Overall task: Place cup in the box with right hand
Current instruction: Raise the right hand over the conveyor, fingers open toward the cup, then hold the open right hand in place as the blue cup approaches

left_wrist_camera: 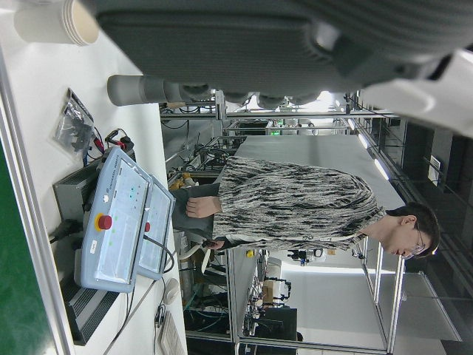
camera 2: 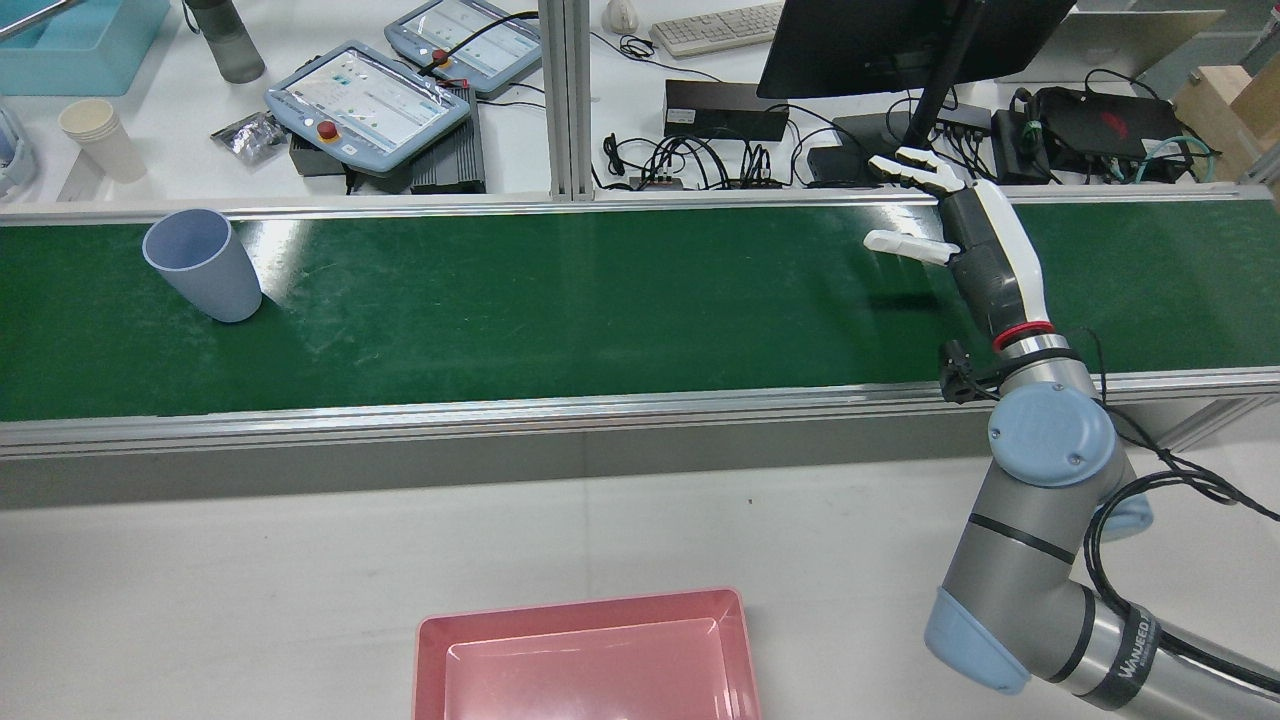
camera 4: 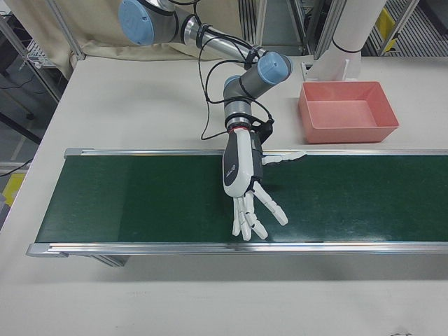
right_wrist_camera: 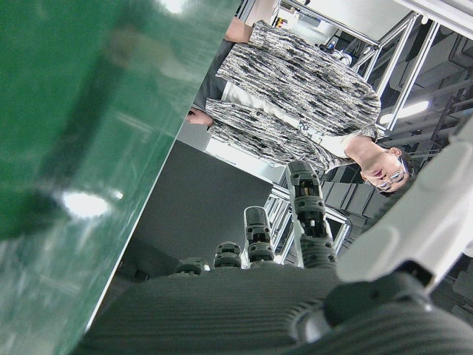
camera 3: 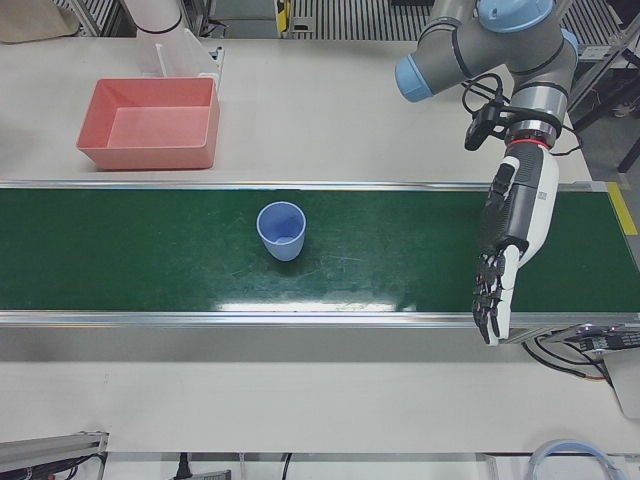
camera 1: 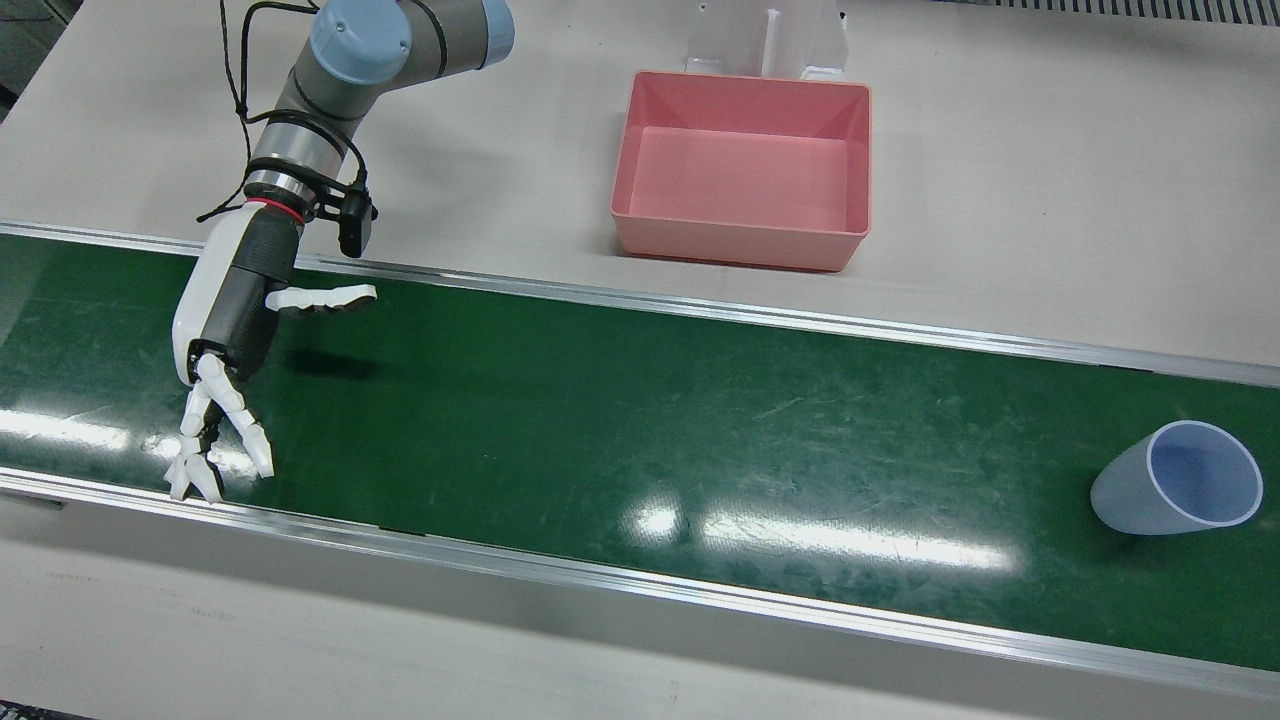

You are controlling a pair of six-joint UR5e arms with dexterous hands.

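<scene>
Your right hand (camera 1: 225, 330) hovers over the green belt (camera 1: 600, 420), palm mostly sideways, toward the cup. Its fingers (camera 1: 240, 420) are spread wide, the thumb sticks out sideways, and it holds nothing. The fingertips reach about to the belt's operator-side rail.

The cup (camera 1: 1175, 480) is nowhere near those fingers. It stands on the same belt, well apart, far along it toward the robot's left side. It is upright with its mouth up, so the long axis is vertical. It only looks tilted in the front view, which is likely lens lean, since the left-front view shows it standing straight.

The box (camera 1: 735, 245) sits on the counter (camera 1: 1050, 200) on the robot's side of the belt. Along the belt it lies roughly between your fingers and the cup, and it is empty.

The left hand (camera 3: 510, 230) hangs over the belt beyond the cup with its fingers (camera 3: 492, 300) stretched straight and empty. It's seen edge-on, so I can't judge how far they spread. It looks somewhat nearer the cup than your right hand, but the task calls for the right.

No grasp has started. I'd judge you need a long sideways travel along the belt, then come at the cup's side wall with your fingers still open.
</scene>
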